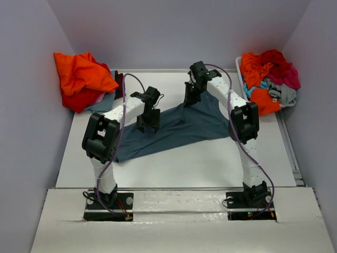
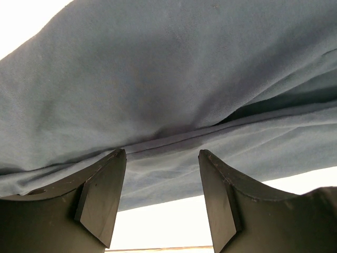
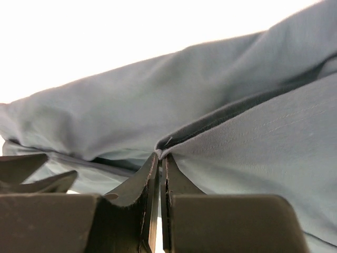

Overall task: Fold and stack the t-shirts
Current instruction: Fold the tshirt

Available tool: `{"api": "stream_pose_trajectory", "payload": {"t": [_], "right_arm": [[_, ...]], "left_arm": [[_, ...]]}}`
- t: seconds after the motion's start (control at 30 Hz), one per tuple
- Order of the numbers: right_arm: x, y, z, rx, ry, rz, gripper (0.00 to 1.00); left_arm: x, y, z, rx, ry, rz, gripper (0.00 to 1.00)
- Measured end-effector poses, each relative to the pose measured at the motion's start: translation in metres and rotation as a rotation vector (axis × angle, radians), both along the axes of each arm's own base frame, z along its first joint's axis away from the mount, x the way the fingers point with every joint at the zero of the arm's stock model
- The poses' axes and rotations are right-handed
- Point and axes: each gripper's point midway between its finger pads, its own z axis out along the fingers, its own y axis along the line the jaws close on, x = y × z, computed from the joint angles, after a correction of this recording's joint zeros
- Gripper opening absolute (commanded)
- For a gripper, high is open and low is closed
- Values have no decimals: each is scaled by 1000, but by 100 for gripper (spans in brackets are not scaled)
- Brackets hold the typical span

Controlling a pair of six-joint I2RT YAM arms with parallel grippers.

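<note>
The white table [image 1: 210,163] carries a slate-blue t-shirt [image 1: 179,129] in its middle, spread wide from the near left to the far right, with its far edge lifted. At the far left corner lies an orange and red heap of shirts [image 1: 79,79], and at the far right a mixed heap [image 1: 268,79] of orange, red, magenta, teal and grey cloth. The right gripper [image 3: 160,155] has its fingers pressed together, pinching a folded edge of the blue shirt. The left gripper [image 2: 162,153] stands over the shirt's left part with fingers spread, and the hem is just beyond their tips.
</note>
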Motion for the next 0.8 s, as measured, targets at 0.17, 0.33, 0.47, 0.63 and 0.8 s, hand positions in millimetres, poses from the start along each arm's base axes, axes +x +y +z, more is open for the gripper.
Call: {"api": "stream_pose_trajectory", "payload": {"t": [0.17, 0.33, 0.47, 0.63, 0.8], "right_arm": [[10, 4, 5, 13, -24, -6, 13], [9, 5, -14, 3, 13, -5, 49], [5, 3, -22, -8, 31, -2, 64], [-5, -5, -36, -43, 66, -8, 64], [-14, -14, -29, -70, 62, -26, 64]], "left_arm": [[-2, 1, -4, 2, 6, 1, 68], [-7, 1, -7, 8, 19, -6, 69], [-7, 1, -7, 8, 19, -7, 68], [-8, 0, -7, 8, 18, -11, 68], [-10, -3, -7, 12, 17, -20, 68]]}}
